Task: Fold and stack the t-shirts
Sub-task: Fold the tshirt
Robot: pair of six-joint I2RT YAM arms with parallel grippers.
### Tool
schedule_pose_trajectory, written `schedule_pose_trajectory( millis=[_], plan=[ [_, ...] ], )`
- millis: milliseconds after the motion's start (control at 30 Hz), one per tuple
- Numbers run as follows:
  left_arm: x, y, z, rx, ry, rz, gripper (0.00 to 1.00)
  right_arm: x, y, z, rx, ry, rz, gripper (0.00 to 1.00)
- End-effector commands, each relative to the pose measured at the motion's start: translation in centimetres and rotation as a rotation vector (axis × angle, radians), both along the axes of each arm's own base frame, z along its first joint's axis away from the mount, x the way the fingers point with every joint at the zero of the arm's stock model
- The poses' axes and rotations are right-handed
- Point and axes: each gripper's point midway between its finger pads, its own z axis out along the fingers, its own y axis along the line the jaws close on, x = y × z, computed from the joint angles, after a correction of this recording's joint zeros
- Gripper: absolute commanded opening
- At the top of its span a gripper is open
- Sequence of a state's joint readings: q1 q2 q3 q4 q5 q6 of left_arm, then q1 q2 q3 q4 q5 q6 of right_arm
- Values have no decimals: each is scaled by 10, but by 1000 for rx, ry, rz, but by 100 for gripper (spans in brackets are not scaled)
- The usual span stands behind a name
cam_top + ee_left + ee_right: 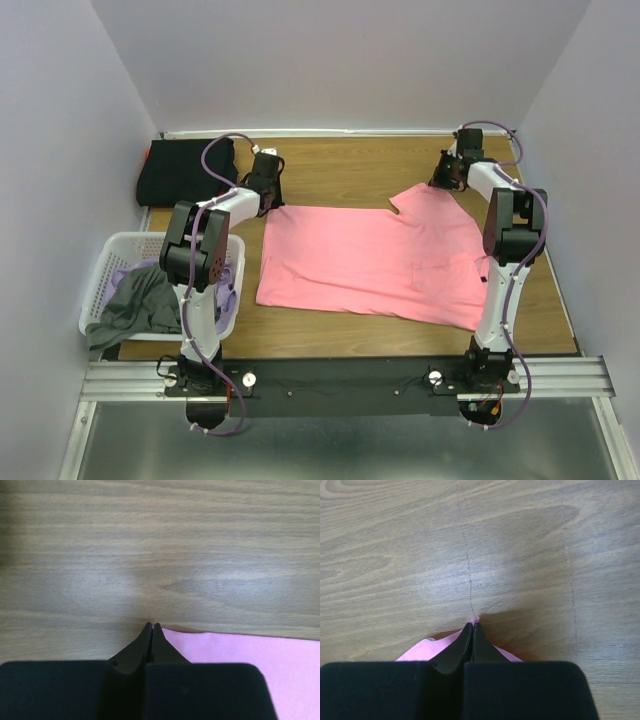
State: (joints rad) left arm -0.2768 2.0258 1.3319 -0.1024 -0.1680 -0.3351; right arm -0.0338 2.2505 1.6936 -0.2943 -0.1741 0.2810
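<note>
Top external view has the pink t-shirt [360, 262] spread mostly flat across the middle of the wooden table [340, 160], its far right part drawn up into a rumpled point towards the right arm. A black t-shirt [180, 172] lies folded at the far left corner of the table, well apart from the pink one. Beside the left arm's base stands a white laundry basket [101, 272]; a grey t-shirt [135, 308] spills over its near rim and a lavender t-shirt [229, 300] shows along its right side. Both arms reach away from their bases, the left to the pink shirt's far left corner, the right to its far right point. From the left wrist view, the left gripper [151, 626] has its fingers pressed together with no gap, tips down at the wood, and the shirt's corner lies just against the right finger; whether any cloth is caught between them I cannot tell. From the right wrist view, the right gripper [473, 624] is likewise closed tight, with a small tuft of pink cloth peeking out at the very tips and more pink spreading on both sides beneath the fingers, so it is pinching the pink t-shirt.
</note>
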Motion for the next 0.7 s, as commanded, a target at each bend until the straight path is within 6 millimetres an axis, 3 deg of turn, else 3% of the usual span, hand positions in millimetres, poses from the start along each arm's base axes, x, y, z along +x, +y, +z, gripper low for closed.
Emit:
schedule_pose_trajectory(
  millis=[0,267,333,467,667],
  plan=[
    [21,-10,26,-37,-77,-43,0,14,-11,33,2,-57,-31,2],
    [59,-22,55,-46,-151,-81,0,46,-28,60,1,-146,-45,1],
    [66,-21,54,-43,-151,-85,0,52,-28,63,7,-159,-40,1],
    [85,-19,71,-40,-190,-90,0,66,-32,82,5,-210,-39,2],
    [100,-5,90,-14,-237,-86,0,65,-30,120,5,-277,-24,2]
  ],
)
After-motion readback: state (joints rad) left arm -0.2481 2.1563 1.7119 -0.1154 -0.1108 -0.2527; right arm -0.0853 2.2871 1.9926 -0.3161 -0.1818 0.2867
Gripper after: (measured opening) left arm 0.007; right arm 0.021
